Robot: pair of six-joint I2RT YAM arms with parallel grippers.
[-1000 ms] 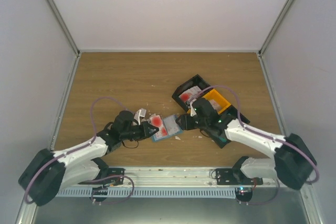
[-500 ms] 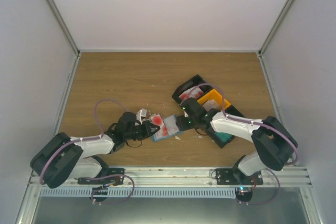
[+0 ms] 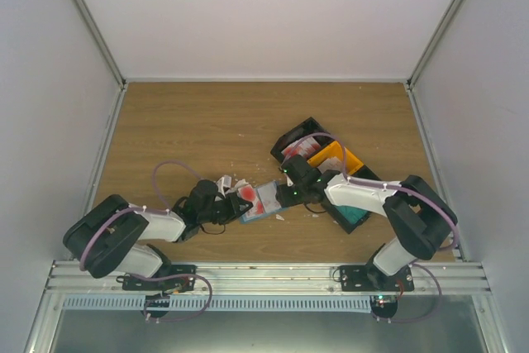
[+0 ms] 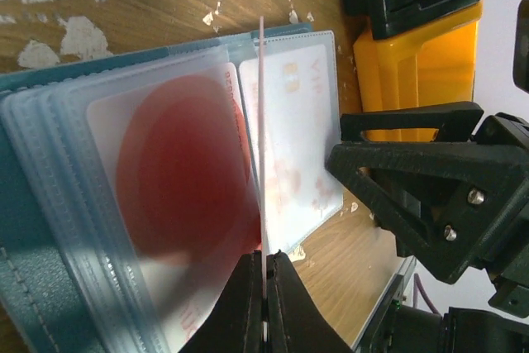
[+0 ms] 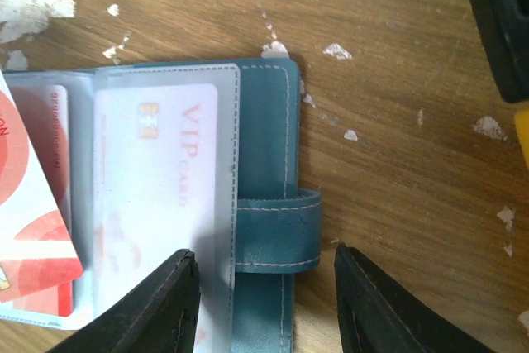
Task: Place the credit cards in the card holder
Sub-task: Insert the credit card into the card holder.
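The blue-teal card holder (image 3: 263, 202) lies open on the wood between both arms, with clear sleeves showing. A whitish VIP card (image 5: 153, 204) sits in a sleeve, and a red-and-white card (image 5: 29, 237) lies at its left. My left gripper (image 4: 264, 264) is shut on a thin red-and-white credit card (image 4: 261, 138), seen edge-on and held upright over the sleeves (image 4: 173, 204). My right gripper (image 5: 264, 274) is open and straddles the holder's strap (image 5: 277, 233) at its edge. More cards lie in the black tray (image 3: 299, 145).
A black tray (image 3: 289, 134) and an orange tray (image 3: 343, 157) sit behind the right arm; another black tray holds a teal card (image 3: 354, 217). Torn white scraps (image 3: 221, 181) and flecks lie on the wood near the left gripper. Grey walls ring the table.
The right arm has drawn in and its gripper has lowered onto the holder's edge. The left arm's elbow has shifted right, with its gripper still at the holder.
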